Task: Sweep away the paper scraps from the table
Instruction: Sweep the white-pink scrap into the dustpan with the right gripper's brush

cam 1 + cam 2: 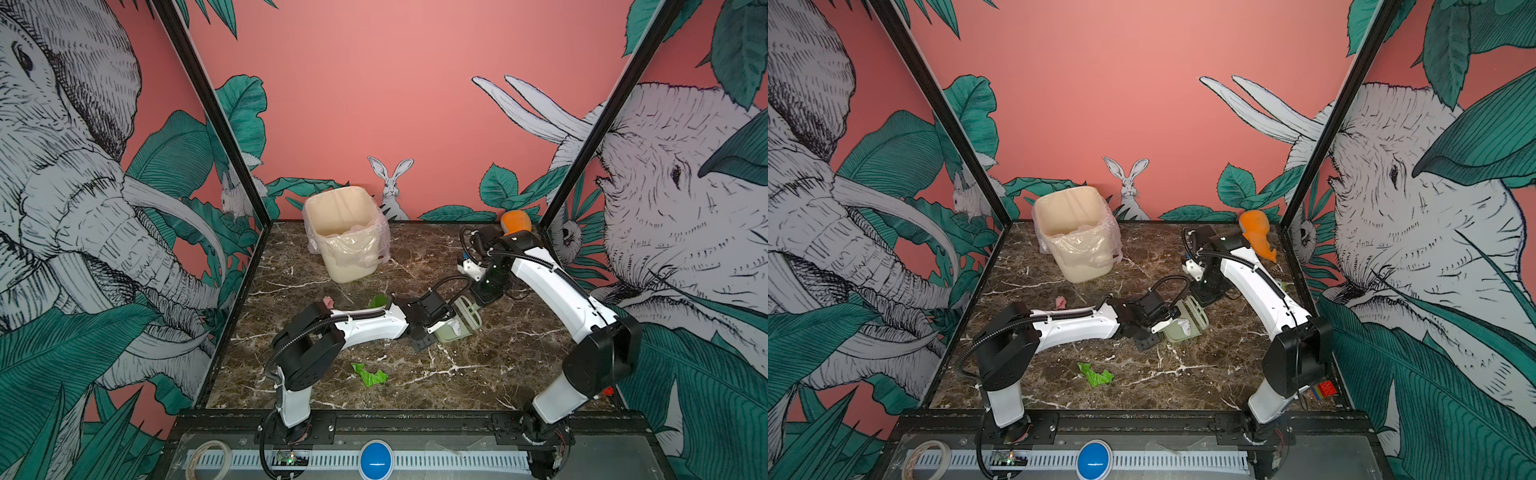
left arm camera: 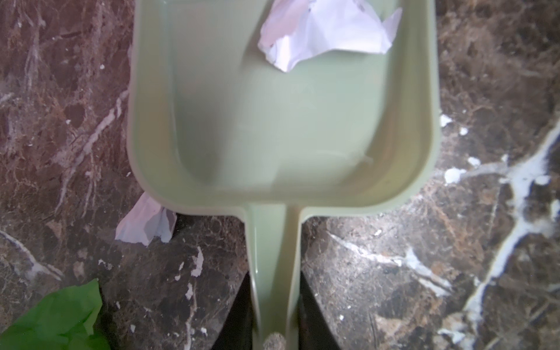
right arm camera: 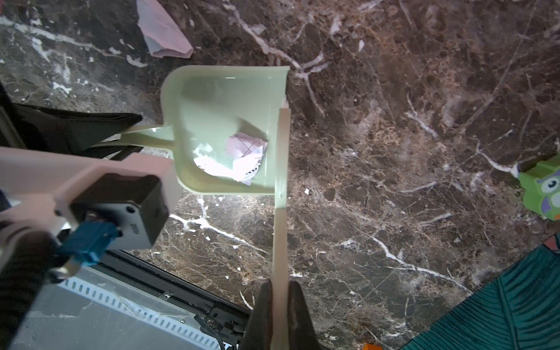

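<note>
In a top view the left arm (image 1: 365, 324) hides part of a green scrap (image 1: 378, 300) and a pink scrap (image 1: 328, 302) at centre frame; the right arm (image 1: 548, 282) covers the lower end of the orange toy (image 1: 515, 222) right of centre. The left wrist view's edge cuts off the white scrap (image 2: 327, 33) in the dustpan (image 2: 257, 121), whose rim covers part of a pale scrap (image 2: 145, 224).

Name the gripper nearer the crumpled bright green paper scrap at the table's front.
Left. The left gripper, holding the pale green dustpan, is close behind the scrap; the right gripper, holding a thin pale tool, is farther back.
</note>
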`<action>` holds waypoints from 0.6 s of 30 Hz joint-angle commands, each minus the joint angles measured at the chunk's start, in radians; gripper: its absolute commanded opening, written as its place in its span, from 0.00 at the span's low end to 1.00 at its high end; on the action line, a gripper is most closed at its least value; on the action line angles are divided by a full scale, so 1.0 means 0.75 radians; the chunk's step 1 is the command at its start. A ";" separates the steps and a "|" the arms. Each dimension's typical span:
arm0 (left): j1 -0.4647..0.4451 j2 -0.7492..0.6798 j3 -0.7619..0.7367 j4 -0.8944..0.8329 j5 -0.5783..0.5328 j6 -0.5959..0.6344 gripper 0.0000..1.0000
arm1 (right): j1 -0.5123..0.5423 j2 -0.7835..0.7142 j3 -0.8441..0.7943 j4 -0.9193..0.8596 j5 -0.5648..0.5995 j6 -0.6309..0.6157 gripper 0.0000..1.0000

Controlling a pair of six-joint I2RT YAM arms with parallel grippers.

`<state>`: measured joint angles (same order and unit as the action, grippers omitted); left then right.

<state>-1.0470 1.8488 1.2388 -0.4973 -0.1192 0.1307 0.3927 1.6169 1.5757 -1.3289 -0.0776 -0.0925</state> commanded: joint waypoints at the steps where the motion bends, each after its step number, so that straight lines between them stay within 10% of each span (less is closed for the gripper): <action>1: -0.003 -0.056 -0.037 0.000 -0.013 -0.021 0.02 | -0.040 -0.098 0.043 -0.034 0.022 0.019 0.00; 18: 0.004 -0.385 -0.173 0.113 -0.063 -0.047 0.02 | -0.215 -0.327 -0.184 0.094 -0.023 0.084 0.00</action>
<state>-1.0466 1.6230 1.1175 -0.4175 -0.1452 0.1146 0.2367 1.3983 1.4540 -1.2816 -0.0723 -0.0490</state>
